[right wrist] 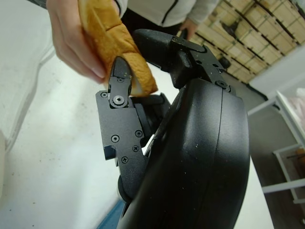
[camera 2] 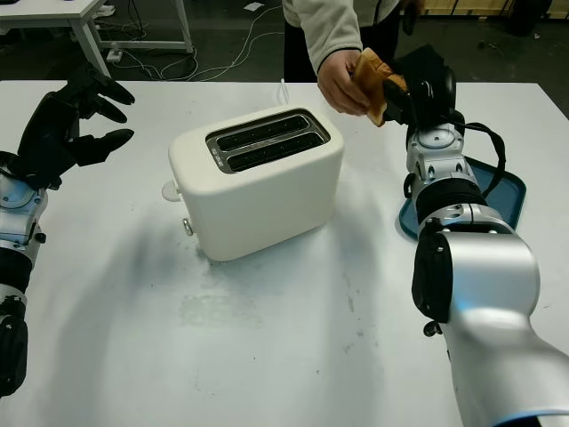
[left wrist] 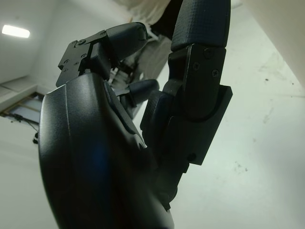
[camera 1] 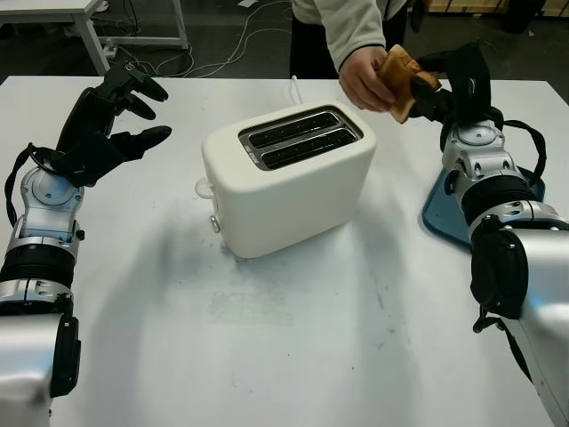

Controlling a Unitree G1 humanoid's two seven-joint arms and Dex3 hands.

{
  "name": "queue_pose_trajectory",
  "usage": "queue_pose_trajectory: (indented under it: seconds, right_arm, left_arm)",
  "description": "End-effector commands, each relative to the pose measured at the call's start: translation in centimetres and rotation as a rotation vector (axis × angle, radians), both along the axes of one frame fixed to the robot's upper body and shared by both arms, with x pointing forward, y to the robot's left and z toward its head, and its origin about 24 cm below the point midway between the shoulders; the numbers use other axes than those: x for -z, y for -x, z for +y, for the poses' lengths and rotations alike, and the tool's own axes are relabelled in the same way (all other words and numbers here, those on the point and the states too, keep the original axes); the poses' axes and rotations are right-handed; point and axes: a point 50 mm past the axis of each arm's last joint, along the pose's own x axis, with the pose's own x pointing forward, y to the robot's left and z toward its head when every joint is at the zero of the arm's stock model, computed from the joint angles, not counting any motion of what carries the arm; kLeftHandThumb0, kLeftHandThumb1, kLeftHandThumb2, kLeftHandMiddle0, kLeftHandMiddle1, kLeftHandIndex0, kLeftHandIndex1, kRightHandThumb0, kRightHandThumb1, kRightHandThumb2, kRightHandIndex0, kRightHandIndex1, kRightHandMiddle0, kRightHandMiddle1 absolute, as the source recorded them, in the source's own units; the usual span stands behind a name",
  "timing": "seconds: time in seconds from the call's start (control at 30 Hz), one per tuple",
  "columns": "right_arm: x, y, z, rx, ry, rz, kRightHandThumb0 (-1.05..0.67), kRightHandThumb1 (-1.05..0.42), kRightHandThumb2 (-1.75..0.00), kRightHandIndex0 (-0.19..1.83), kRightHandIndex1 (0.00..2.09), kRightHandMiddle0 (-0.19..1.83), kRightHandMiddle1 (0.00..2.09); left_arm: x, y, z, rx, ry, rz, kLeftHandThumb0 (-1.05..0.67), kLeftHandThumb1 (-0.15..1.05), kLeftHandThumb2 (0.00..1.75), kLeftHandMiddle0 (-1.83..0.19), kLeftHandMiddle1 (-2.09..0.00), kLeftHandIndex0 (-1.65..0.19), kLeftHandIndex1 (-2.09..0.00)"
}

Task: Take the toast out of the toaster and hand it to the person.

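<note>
**Toast at the handover**

While my right hand (camera 1: 440,84) pinches the toast (camera 1: 400,78) above the table's (camera 1: 293,338) far side, beyond the toaster (camera 1: 289,178), a person's hand (camera 1: 366,78) grips the same slice; my left hand (camera 1: 111,120) hangs open, left of the toaster

Up close on the left hand (left wrist: 143,143): its black shell bulks large on one side while the fingers (left wrist: 200,57) reach away from it, open and holding nothing. Behind the hand runs the white table (left wrist: 248,157), lightly scuffed and speckled. Past the fingertips there's a glimpse of pale fabric (left wrist: 145,12), and a ceiling light (left wrist: 15,31) glows off to the side.
</note>
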Motion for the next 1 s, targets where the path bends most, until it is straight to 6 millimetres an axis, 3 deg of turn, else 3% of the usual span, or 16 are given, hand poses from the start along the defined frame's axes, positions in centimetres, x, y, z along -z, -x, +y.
queue_pose_trajectory:
  seconds: [0.0,0.03,0.07,0.1,0.2,0.27,0.37,0.5,0.57,0.63,0.67,0.7,0.77,0.87,0.97]
  right_arm:
    - [-0.4,-0.1,0.3,-0.005,-0.014,-0.027,-0.19,-0.92,-0.35,0.65,1.75,0.55,0.85]
    - [-0.4,-0.1,0.2,-0.009,-0.014,-0.029,-0.18,-0.92,-0.36,0.65,1.75,0.44,1.19]
    - [-0.4,-0.1,0.3,-0.014,-0.014,-0.030,-0.17,-0.92,-0.36,0.64,1.75,0.39,1.34]
    - [-0.4,-0.1,0.3,-0.017,-0.015,-0.030,-0.18,-0.92,-0.36,0.67,1.75,0.39,1.29]
    - [-0.4,-0.1,0.3,-0.023,-0.009,-0.029,-0.18,-0.92,-0.37,0.65,1.75,0.32,1.39]
    - [-0.4,-0.1,0.3,-0.019,-0.004,-0.024,-0.18,-0.92,-0.37,0.68,1.75,0.43,1.28]
    - [-0.3,-0.1,0.3,-0.017,0.003,-0.023,-0.14,-0.92,-0.37,0.66,1.75,0.31,1.66]
    - [-0.2,-0.1,0.5,-0.012,0.008,-0.038,-0.11,-0.92,-0.35,0.70,1.75,0.34,1.68]
    - [-0.1,0.0,0.5,-0.006,0.060,-0.030,-0.16,-0.92,-0.33,0.68,1.75,0.45,1.41]
    - [-0.1,0.0,0.4,-0.019,0.126,-0.031,-0.29,-0.92,-0.31,0.60,1.74,0.54,1.33]
    - [-0.2,0.1,0.3,-0.045,0.147,-0.038,-0.40,-0.92,-0.30,0.59,1.54,0.58,1.19]
    - [-0.2,0.1,0.3,-0.070,0.160,-0.044,-0.54,-0.92,-0.35,0.56,1.01,0.57,0.77]
    - [-0.4,0.2,0.4,-0.139,0.164,-0.074,-0.68,-0.92,-0.41,0.56,0.38,0.56,0.24]
    - [-0.5,0.6,0.6,-0.235,0.149,-0.142,-0.73,-0.92,-0.49,0.37,0.08,0.37,0.03]
    - [-0.4,1.6,0.5,-0.311,0.164,-0.242,-0.69,-0.92,-0.57,0.29,0.02,0.30,0.00]
  left_arm:
    - [-0.3,0.0,-0.1,0.004,0.003,-0.014,-1.05,0.92,0.27,-0.04,-1.68,-0.08,-1.54]
    - [-0.3,0.0,-0.1,0.001,-0.008,-0.015,-1.05,0.92,0.28,-0.04,-1.68,-0.08,-1.54]
    - [-0.3,0.0,-0.1,-0.001,-0.010,-0.015,-1.05,0.92,0.29,-0.04,-1.68,-0.07,-1.54]
    - [-0.4,0.0,-0.1,-0.002,-0.017,-0.018,-1.05,0.92,0.29,-0.04,-1.68,-0.07,-1.55]
    - [-0.4,0.0,-0.1,0.004,-0.009,-0.018,-1.05,0.92,0.29,-0.04,-1.68,-0.07,-1.55]
    - [-0.3,0.0,-0.1,0.006,-0.006,-0.017,-1.05,0.92,0.28,-0.05,-1.67,-0.07,-1.54]
    - [-0.3,0.0,-0.1,0.004,-0.005,-0.016,-1.05,0.92,0.28,-0.04,-1.67,-0.07,-1.54]
    - [-0.4,0.0,-0.1,0.000,-0.025,-0.026,-1.05,0.92,0.31,-0.03,-1.68,-0.04,-1.55]
    - [-0.3,0.0,-0.1,0.001,-0.020,-0.023,-1.05,0.92,0.30,-0.03,-1.68,-0.05,-1.56]
    - [-0.3,0.0,0.0,0.003,-0.008,-0.020,-1.05,0.92,0.30,-0.03,-1.68,-0.05,-1.56]
    - [-0.2,0.0,0.0,0.000,-0.001,-0.015,-1.05,0.92,0.29,-0.04,-1.68,-0.05,-1.56]
    - [-0.1,0.0,0.1,-0.004,0.005,-0.010,-1.05,0.92,0.28,-0.04,-1.69,-0.07,-1.57]
    - [0.0,0.1,0.2,-0.015,0.011,-0.007,-1.05,0.92,0.27,-0.05,-1.70,-0.08,-1.57]
    - [0.3,0.3,0.4,-0.024,0.031,-0.005,-1.05,0.92,0.26,-0.06,-1.70,-0.09,-1.58]
    - [0.6,0.6,0.6,-0.036,0.059,0.001,-1.05,0.92,0.24,-0.06,-1.70,-0.10,-1.57]
